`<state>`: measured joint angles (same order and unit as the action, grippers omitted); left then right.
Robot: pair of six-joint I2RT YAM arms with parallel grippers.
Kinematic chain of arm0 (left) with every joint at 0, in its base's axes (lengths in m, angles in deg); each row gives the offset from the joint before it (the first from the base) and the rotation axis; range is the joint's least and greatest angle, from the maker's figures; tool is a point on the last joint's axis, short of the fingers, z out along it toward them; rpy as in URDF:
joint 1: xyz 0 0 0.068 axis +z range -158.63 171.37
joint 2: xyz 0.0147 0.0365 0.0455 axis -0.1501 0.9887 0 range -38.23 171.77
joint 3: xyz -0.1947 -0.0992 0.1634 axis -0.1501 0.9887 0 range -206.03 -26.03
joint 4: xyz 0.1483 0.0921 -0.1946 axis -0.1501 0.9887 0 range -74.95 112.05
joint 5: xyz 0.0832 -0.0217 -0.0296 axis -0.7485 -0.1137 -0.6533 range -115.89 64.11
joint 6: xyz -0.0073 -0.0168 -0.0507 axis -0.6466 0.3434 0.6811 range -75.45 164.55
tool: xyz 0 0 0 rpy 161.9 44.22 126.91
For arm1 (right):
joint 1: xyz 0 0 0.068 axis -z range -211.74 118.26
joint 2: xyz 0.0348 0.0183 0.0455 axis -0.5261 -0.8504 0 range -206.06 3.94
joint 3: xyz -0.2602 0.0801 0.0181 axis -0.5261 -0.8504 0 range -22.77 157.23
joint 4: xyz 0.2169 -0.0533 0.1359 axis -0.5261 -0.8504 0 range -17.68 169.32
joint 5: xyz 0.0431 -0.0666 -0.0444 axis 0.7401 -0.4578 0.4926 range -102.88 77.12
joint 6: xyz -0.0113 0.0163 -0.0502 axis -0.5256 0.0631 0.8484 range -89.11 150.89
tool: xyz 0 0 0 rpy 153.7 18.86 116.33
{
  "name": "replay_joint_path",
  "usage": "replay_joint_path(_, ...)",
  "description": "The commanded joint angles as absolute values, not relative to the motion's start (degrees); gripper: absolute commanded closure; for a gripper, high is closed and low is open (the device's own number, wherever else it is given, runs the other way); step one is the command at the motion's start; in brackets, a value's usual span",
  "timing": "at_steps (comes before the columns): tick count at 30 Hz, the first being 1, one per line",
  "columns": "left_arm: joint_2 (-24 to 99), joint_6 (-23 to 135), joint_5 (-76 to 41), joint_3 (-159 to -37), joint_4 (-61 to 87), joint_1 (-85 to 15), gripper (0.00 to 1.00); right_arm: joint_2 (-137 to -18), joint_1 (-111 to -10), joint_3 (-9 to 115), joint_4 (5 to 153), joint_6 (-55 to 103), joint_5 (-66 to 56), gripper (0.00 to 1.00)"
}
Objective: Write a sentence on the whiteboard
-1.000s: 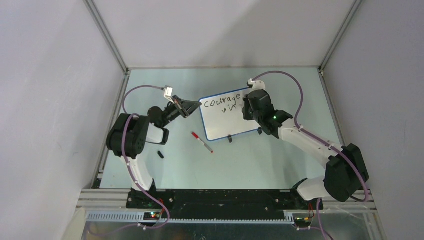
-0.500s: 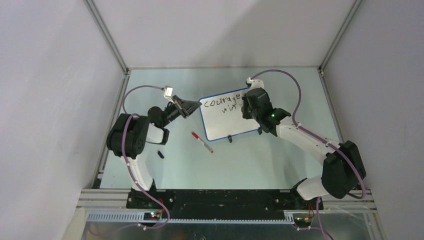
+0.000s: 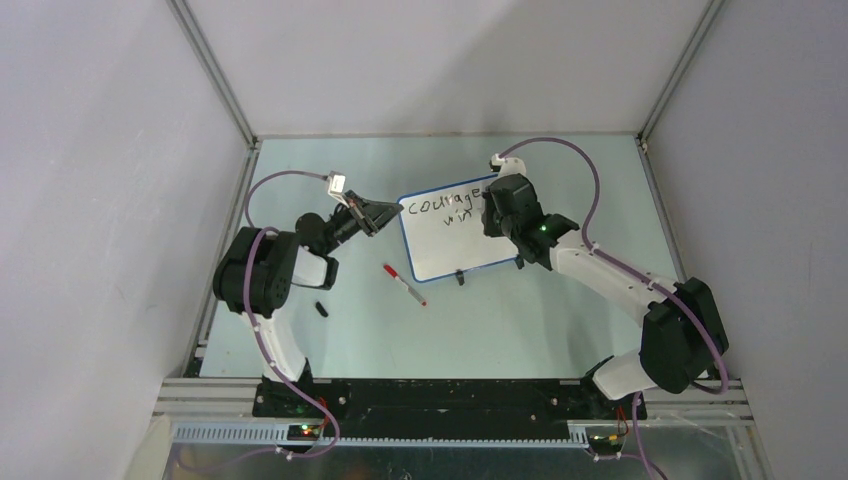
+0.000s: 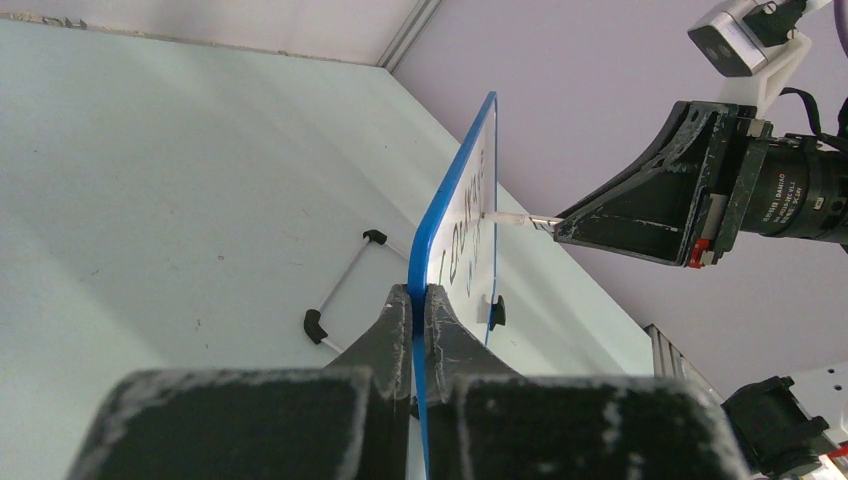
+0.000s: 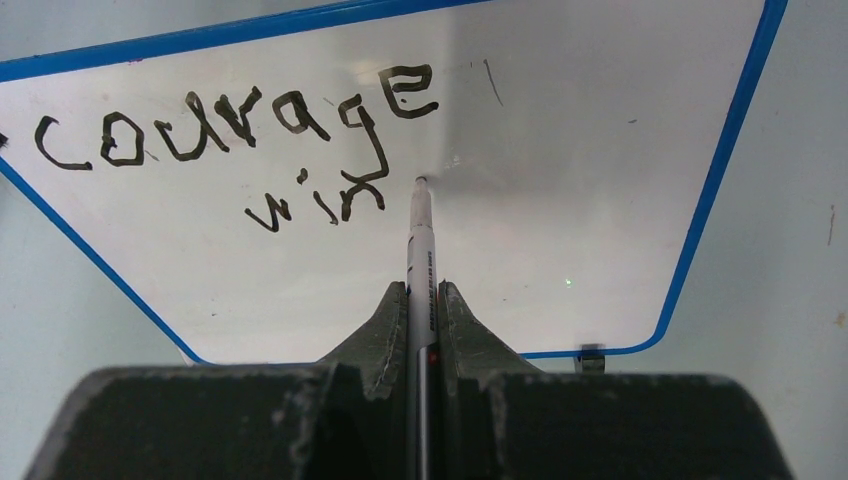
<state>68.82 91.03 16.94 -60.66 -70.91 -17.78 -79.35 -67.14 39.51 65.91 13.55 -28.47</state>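
Here, the whiteboard (image 3: 450,252) stands mid-desk (image 3: 540,335). The left hand (image 4: 420,300) clamps its 9 o'clock edge. The right hand (image 5: 422,295) grips a marker (image 5: 420,250), its tip at 3 o'clock of the sentence (image 5: 230,130), which reads "courage win".

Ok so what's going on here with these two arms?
The left gripper is clamped on the edge of the whiteboard. The right gripper holds a marker with its tip at the board. The sentence reads "courage" with "win" below it, the tip just right of the n. A red-capped pen lies on the table nearby.
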Motion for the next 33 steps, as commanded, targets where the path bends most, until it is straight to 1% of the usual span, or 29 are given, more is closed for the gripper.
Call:
replay_joint_path(1,68.6,88.2,18.9,-61.7,-72.8,-18.2,1.0,-80.2,-66.8,42.0,67.0,13.5,-27.6,1.0)
replay_joint_path(18,68.5,88.2,18.9,-61.7,-72.8,-18.2,1.0,-80.1,-67.6,42.0,65.6,14.4,-26.8,1.0)
replay_joint_path(33,68.3,88.1,18.9,-61.5,-72.8,-18.1,1.0,-79.8,-69.3,41.9,63.2,15.0,-31.6,1.0)
